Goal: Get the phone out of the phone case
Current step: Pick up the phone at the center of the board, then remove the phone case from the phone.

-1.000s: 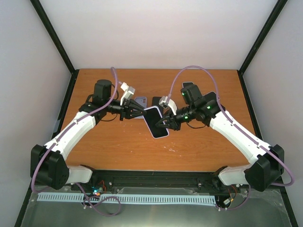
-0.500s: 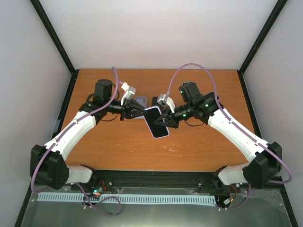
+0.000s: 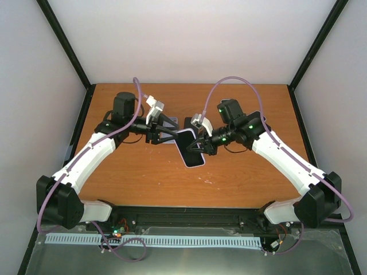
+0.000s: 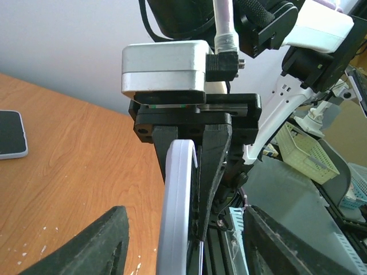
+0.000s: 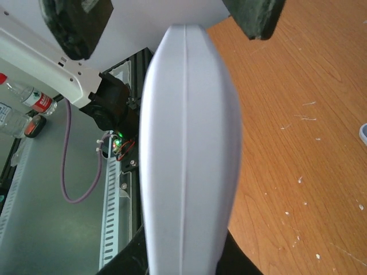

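Top external view has the two arms meeting over the middle of the wooden table, just above the centre of the frame, with the phone between them. Its dark screen faces up and its long side runs from upper left to lower right. It sits inside the lavender phone case, whose pale rim shows all round the screen. The right gripper reaches in from the right, and its jaws are closed tight on the right-hand edge of the phone case. The left gripper comes in from the left at the upper left corner of the phone, its black fingers spread in a clear V and holding nothing. In the left wrist view the phone case stands edge-on at centre frame as a thin lavender band, with the right gripper's black fingers pressed against it from the far side. The left gripper's own two fingertips sit at the lower left and lower right of that frame, well apart on either side of the band and not touching it. In the right wrist view the lavender edge fills the middle of the frame, with the other arm's two dark fingertips apart at the upper left and upper right. The phone's lower end is held well clear of the wood. A second phone, dark-screened with a pale rim, lies flat on the table at the left edge of the left wrist view.
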Tool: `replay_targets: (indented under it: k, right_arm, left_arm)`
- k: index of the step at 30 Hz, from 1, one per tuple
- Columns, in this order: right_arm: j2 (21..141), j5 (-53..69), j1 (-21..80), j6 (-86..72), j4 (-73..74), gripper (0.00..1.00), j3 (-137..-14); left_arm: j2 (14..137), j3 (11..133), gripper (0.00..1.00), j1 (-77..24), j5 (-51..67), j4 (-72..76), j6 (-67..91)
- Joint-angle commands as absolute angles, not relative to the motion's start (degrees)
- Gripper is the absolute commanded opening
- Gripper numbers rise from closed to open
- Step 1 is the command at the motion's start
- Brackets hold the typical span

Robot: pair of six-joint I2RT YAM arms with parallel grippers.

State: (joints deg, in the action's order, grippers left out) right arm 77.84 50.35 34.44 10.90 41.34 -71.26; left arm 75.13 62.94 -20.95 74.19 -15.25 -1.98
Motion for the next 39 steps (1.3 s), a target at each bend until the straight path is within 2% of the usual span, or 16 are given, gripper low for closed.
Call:
replay_targets:
  k: [1,3,10,15,25,36,39]
  right_arm:
    - [75.4,54.1,32.2,9.1,37.9,0.03,-73.0]
    - [74.7,55.6,30.5,7.1,36.0,0.03,-73.4]
    - [74.7,62.5,24.5,-3.5,26.9,0.03,-75.5]
    - [74.0,65.2,23.6,-13.7,15.8,0.03,-75.3]
    - [75.1,67.5,22.9,-26.8,5.5,0.03,-78.2]
    - [74.5,64.6,22.8,-25.3,6.2,0.03,-75.8]
    - [74.5,64.2,22.9,-25.7,5.5,0.03,-75.3]
  left_arm:
    - [74.6,64.5,0.59,-20.3,74.9,-13.2,-0.5]
    - [73.9,63.7,0.63,-19.7,74.4,-11.3,1.7]
    - [70.5,61.2,0.66,-19.0,70.2,-13.3,4.0]
    - [69.0,58.6,0.64,-19.2,69.0,-7.3,8.9]
    - [69.8,58.9,0.58,-21.7,69.8,-1.9,13.5]
    - [73.0,61.8,0.58,-22.0,71.2,8.6,26.1]
    - [74.2,62.4,0.54,-22.5,71.2,12.0,29.7]
